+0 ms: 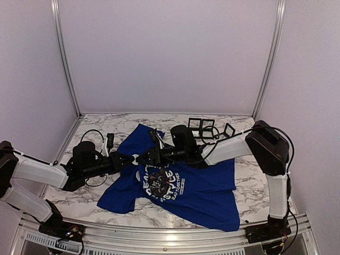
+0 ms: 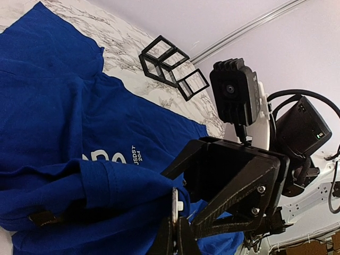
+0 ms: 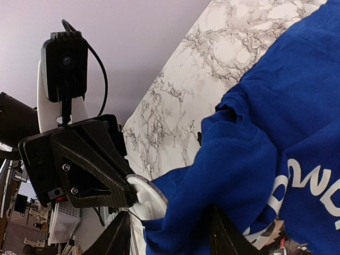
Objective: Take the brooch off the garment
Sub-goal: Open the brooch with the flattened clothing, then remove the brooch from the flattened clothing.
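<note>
Detaching step: you are mid-removal, by my reading; the white round brooch (image 3: 144, 196) is sitting at the blue T-shirt's (image 1: 202, 186) bunched edge, at 10 o'clock from the panda print (image 1: 157, 183).
Left gripper (image 1: 130, 158): its jaws are clamping together on the brooch's rim, reaching in from 9 o'clock.
Right gripper (image 1: 146, 157): its jaws are standing part-closed, pinching a thick fold of the shirt, facing in from 3 o'clock.
Pin: you cannot tell whether it is free.
Next move: you are likely needing to draw the brooch toward 9 o'clock while anchoring the cloth.
</note>
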Robot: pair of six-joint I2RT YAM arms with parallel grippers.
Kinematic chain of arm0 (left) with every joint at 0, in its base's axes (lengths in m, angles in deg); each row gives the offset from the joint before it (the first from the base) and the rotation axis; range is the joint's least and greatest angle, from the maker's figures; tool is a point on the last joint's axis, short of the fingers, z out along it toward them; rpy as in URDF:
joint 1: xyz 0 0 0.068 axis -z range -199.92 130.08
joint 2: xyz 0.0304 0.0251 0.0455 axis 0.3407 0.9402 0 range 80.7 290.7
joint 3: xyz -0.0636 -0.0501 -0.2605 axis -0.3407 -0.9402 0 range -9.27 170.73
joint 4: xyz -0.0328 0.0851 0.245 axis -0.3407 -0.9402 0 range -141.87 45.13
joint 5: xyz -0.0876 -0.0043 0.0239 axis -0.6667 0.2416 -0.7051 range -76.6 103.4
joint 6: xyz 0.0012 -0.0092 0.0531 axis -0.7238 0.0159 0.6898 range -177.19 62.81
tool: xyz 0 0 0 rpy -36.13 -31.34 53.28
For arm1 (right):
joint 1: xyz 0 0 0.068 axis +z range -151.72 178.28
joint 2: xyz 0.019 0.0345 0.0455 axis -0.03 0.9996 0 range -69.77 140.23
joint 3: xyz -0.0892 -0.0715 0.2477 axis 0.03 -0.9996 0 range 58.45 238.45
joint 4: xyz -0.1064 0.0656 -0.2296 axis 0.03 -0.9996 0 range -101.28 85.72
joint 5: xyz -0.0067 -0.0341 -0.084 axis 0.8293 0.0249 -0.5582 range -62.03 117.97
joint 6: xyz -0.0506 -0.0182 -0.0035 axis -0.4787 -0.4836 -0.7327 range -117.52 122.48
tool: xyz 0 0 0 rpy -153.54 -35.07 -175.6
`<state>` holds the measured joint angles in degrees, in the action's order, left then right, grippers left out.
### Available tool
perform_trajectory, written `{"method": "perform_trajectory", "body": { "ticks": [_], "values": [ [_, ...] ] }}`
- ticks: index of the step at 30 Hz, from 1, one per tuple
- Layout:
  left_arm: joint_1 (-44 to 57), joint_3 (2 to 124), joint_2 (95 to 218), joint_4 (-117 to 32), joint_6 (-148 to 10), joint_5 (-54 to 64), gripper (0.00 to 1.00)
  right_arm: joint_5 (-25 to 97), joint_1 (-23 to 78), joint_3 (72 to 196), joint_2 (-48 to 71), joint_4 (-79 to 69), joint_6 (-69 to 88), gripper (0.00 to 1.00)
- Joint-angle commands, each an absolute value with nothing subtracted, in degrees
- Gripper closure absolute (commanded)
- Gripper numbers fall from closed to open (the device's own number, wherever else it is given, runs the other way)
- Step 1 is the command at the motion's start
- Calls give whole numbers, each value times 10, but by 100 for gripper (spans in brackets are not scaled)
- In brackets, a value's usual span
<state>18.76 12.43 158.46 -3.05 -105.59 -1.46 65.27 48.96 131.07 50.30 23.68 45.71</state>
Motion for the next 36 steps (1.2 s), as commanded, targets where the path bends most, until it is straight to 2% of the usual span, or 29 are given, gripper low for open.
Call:
{"method": "perform_trajectory", "body": {
  "ticks": [1, 4, 8, 11, 15, 25, 29, 36],
  "values": [
    [183, 138, 1572, -59, -1042, -7, 100, 638, 494, 1332, 474, 217, 435, 49],
    [182, 142, 1573, -72, -1041, -5, 100, 632, 493, 1329, 468, 212, 427, 44],
    [180, 141, 1570, -82, -1040, -5, 100, 622, 494, 1327, 460, 202, 416, 44],
    [178, 143, 1568, -89, -1039, -5, 100, 615, 493, 1329, 459, 190, 411, 50],
    [175, 143, 1566, -91, -1039, -9, 100, 605, 495, 1334, 462, 173, 403, 63],
    [172, 145, 1561, -100, -1038, -12, 100, 569, 513, 1354, 464, 105, 359, 69],
    [171, 146, 1563, -100, -1037, -13, 100, 567, 517, 1364, 469, 92, 358, 74],
    [171, 148, 1559, -120, -1030, -14, 100, 552, 521, 1372, 472, 84, 358, 97]
  ]
}}
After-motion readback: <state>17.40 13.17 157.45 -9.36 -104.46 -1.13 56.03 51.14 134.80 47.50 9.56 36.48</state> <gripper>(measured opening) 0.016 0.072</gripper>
